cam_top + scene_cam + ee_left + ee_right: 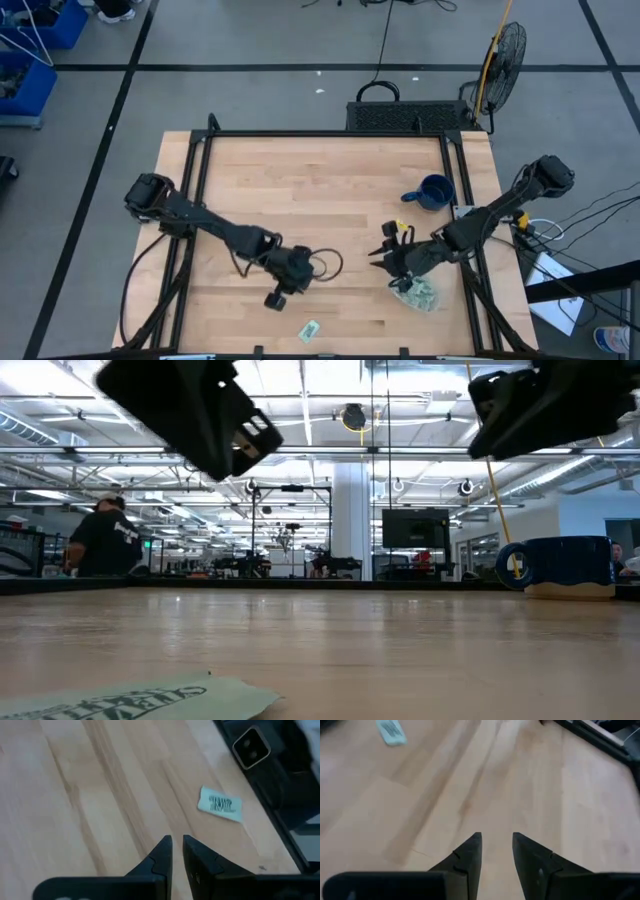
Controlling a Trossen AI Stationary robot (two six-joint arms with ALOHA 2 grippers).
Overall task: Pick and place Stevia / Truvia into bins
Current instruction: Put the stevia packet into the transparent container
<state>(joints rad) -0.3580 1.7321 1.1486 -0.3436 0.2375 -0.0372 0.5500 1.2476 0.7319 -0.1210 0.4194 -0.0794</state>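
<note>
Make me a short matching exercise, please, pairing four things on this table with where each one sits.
Things:
1. mug
2. lone sachet
3. bin
4. left hand

Places:
A. near the table's front edge, alone on bare wood
B. front right part of the table, with sachets inside, beside the right hand
C. above the wood just behind the lone sachet
D. right side of the table, behind the right arm

Pairs: 1-D, 2-A, 3-B, 4-C
</note>
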